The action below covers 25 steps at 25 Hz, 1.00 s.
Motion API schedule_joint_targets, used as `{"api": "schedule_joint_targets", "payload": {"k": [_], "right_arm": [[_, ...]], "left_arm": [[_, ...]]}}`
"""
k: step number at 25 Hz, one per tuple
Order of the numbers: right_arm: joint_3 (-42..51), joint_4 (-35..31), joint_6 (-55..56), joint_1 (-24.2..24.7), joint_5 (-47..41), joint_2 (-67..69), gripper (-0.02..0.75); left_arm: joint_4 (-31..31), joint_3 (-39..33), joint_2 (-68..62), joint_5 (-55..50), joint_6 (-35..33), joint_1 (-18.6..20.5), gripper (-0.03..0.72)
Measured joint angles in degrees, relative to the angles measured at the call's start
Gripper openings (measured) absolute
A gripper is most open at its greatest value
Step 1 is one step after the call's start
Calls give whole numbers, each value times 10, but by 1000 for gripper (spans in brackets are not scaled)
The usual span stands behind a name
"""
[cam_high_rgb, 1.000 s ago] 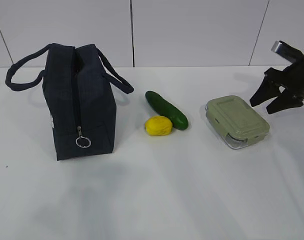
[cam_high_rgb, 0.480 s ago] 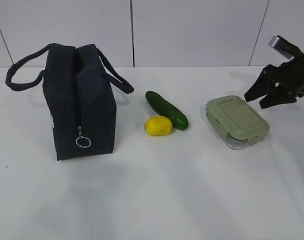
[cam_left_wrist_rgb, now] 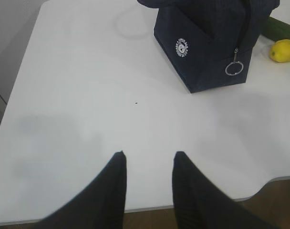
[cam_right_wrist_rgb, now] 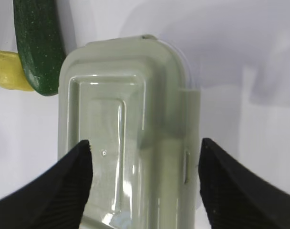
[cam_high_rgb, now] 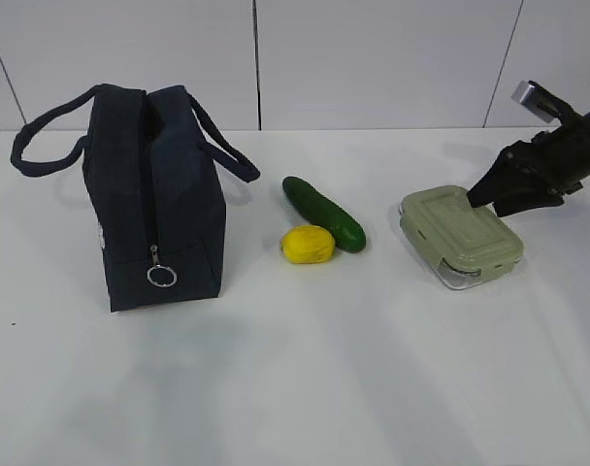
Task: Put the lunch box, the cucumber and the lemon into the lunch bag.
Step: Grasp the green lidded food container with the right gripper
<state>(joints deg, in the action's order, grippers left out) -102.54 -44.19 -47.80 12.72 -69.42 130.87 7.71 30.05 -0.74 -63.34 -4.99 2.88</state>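
The lunch box, clear glass under a sage-green lid, lies flat at the right of the table. My right gripper hovers open at its far right end; in the right wrist view the lunch box lies below and between the spread fingertips, and the gripper holds nothing. The dark green cucumber lies mid-table with the yellow lemon touching its front side. The navy lunch bag stands at the left, zipper closed along the top. My left gripper hangs open over bare table near the front edge.
A silver ring pull hangs on the bag's near end, and two loop handles stick out to both sides. The white table ends just below the left fingers in the left wrist view. A white panelled wall stands behind.
My right gripper has swung left and down from beside the lunch box to just over its far right end. The left gripper and all objects are unmoved.
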Motion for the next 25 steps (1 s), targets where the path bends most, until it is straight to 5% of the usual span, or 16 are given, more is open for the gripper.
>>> {"api": "schedule_joint_targets", "payload": {"k": [25], "right_arm": [[-8, -61, -47, 0, 6, 50, 497]], "left_arm": [[10, 0, 0, 0, 0, 0, 235]]}}
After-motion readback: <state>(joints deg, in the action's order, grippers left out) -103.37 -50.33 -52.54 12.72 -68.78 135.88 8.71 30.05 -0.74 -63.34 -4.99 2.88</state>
